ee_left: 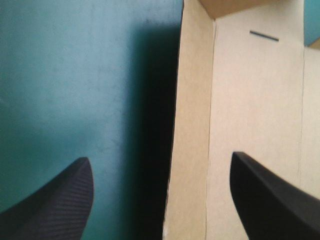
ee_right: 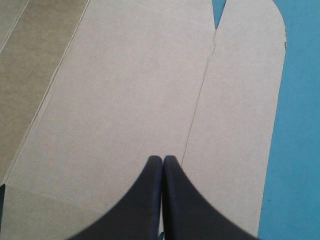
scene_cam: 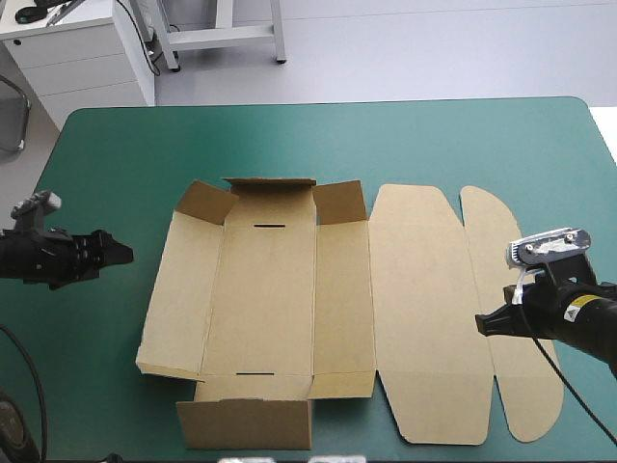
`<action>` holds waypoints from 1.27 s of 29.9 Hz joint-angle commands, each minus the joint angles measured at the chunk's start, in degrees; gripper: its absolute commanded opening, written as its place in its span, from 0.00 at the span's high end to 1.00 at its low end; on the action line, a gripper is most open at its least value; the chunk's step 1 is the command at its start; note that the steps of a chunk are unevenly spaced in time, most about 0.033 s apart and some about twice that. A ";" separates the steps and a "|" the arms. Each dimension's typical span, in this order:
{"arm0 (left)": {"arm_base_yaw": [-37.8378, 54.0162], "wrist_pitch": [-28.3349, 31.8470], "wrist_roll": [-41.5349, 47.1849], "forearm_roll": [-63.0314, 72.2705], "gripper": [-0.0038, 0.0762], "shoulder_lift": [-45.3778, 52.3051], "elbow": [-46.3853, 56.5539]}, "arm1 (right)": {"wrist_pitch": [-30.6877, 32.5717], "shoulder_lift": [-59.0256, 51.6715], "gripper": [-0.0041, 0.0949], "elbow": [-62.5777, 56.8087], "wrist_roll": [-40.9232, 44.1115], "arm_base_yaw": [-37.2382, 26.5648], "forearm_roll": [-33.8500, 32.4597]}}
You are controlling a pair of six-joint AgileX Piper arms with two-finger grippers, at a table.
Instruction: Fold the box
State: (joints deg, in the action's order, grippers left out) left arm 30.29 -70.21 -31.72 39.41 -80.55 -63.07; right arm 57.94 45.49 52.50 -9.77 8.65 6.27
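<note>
Broadly, the worktop (scene_cam: 116, 145) under its teal-green cover fills the high view. The box (scene_cam: 260, 289), a cut sheet of brown board, lies spread near the middle of the worktop and reaches almost to its near edge. Its long base panel runs from far to near. The left side panel is tilted up from the base, and the far end wall stands raised with a corner flap on each side. The broad lid panel and the rounded tuck flap beyond it lie flat toward the right. The left gripper (scene_cam: 120, 253) hangs over bare cover just left of the box, apart from it. In the left wrist view its black jaws are released and stand wide apart (ee_left: 160, 157), with the tilted side panel of the box (ee_left: 250, 125) running ahead between them. The right gripper (scene_cam: 479, 325) sits over the right part of the sheet. In the right wrist view its jaws are clenched into one pointed arch with nothing between them (ee_right: 163, 159), above the flat lid (ee_right: 125, 90) just beside the crease to the tuck flap. Two thin dark slots mark the base, one near the far wall (scene_cam: 271, 227) and one near the near end (scene_cam: 253, 373).
</note>
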 commanded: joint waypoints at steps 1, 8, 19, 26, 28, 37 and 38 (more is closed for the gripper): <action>-0.83 -4.07 -3.37 3.00 0.27 1.58 3.81 | -3.32 -0.22 0.98 1.36 -0.57 -0.37 0.70; -0.83 -3.96 -8.28 5.90 0.27 1.58 11.49 | -3.32 -0.22 0.98 1.36 -0.57 -0.37 0.70; -7.22 -2.59 -10.08 5.27 0.27 1.58 13.73 | -3.32 -0.22 0.98 1.36 -0.57 -0.37 0.93; -12.45 -2.09 -9.94 5.53 0.27 1.58 13.73 | -3.32 -0.22 0.98 1.36 -0.57 -0.37 1.08; -13.23 -1.95 -9.94 5.42 0.27 1.58 14.14 | -3.32 -0.22 0.98 1.36 -0.57 -0.37 1.21; -13.34 -0.89 -9.94 5.30 0.27 1.58 17.43 | -3.32 -0.22 0.98 1.36 -0.57 -0.37 2.20; -13.34 -0.44 -9.94 5.30 0.27 1.58 17.97 | -3.32 -0.22 0.98 1.36 -0.57 -0.37 2.20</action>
State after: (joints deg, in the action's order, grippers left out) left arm 17.28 -68.53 -41.73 42.24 -80.55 -45.24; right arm 57.62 45.49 52.50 -9.77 8.65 7.70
